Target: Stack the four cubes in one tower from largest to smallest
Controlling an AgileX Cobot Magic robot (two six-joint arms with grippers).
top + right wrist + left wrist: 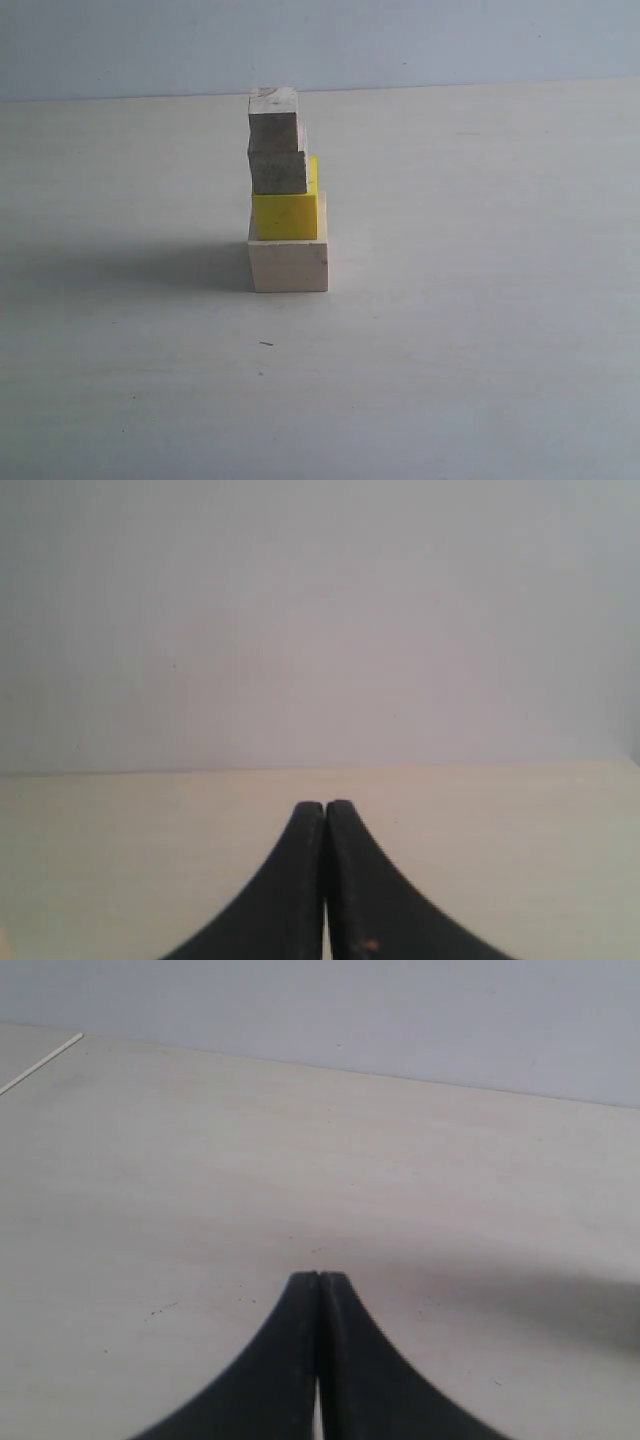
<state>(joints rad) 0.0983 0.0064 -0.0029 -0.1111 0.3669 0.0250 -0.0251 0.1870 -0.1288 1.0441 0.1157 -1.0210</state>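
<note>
Standing mid-table (480, 350): tower (285, 190), large pale cube (288, 264) lowest, yellow cube (285, 215) next, small grey-brown cube (278, 172), then top cube (273, 118). Probably light, rigid, smooth; best pinched across opposite flat sides. Bare room all round, far edge well behind. Left gripper (318, 1278) and right gripper (326, 805) clenched, empty.

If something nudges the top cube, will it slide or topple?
The top cube probably slides, not rolls: flat faces. Small bare wood, likely light and rigid. The tower is stacked off-centre, so pushing may topple it.
</note>
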